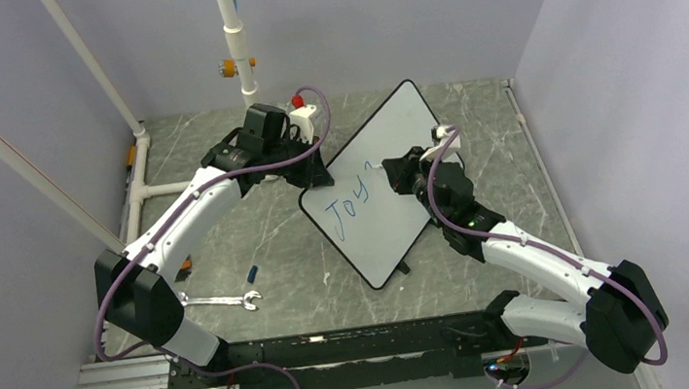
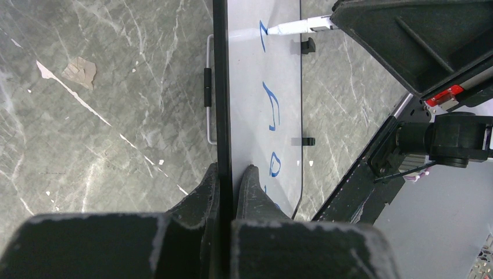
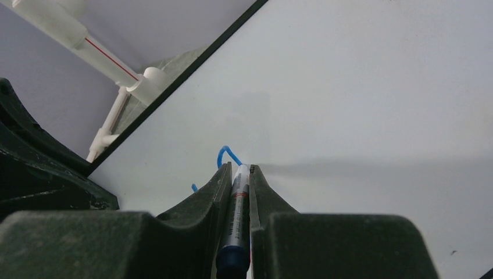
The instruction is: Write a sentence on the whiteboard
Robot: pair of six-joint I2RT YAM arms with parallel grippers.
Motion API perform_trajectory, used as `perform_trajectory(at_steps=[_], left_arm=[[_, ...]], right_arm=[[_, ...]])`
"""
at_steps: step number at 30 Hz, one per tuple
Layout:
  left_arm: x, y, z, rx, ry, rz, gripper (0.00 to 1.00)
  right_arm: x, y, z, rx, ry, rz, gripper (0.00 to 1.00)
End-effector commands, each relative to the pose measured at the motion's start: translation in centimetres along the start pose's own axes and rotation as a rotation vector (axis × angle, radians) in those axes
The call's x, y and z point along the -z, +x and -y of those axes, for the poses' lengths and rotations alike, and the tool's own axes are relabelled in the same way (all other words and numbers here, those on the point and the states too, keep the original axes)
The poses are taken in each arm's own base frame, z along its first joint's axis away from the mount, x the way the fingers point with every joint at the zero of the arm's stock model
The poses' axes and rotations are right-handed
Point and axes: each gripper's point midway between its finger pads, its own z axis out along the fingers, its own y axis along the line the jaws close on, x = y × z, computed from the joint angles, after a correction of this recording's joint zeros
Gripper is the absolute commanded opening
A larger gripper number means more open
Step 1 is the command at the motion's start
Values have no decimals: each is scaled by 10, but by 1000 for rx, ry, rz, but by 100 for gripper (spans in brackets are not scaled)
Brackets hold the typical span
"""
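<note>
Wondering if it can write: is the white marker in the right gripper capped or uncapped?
Uncapped: the white marker shows a bare tip meeting the glossy white rectangular whiteboard at a blue stroke.

Pale lilac walls point(image 1: 418, 10) enclose a grey marbled tabletop point(image 1: 257, 234), with a white pipe point(image 1: 234, 46) standing upright beyond the left gripper point(image 1: 319, 178).

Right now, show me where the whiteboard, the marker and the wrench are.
whiteboard point(image 1: 383, 241), top external view, bare white surface toward its near corner.
marker point(image 3: 240, 203), right wrist view, middle of its barrel.
wrench point(image 1: 219, 299), top external view, middle of its shaft.
</note>
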Motion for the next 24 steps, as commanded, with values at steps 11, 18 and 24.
perform_trajectory(at_steps=[11,18,24], left_arm=[[7,5,-66,-236,-301,-34,0],[7,5,-66,-237,-300,-34,0],[7,5,-66,-239,-298,-35,0]], right_arm=[[17,20,13,29,7,-71,0],[13,17,16,48,40,-73,0],[1,5,12,70,63,-58,0]])
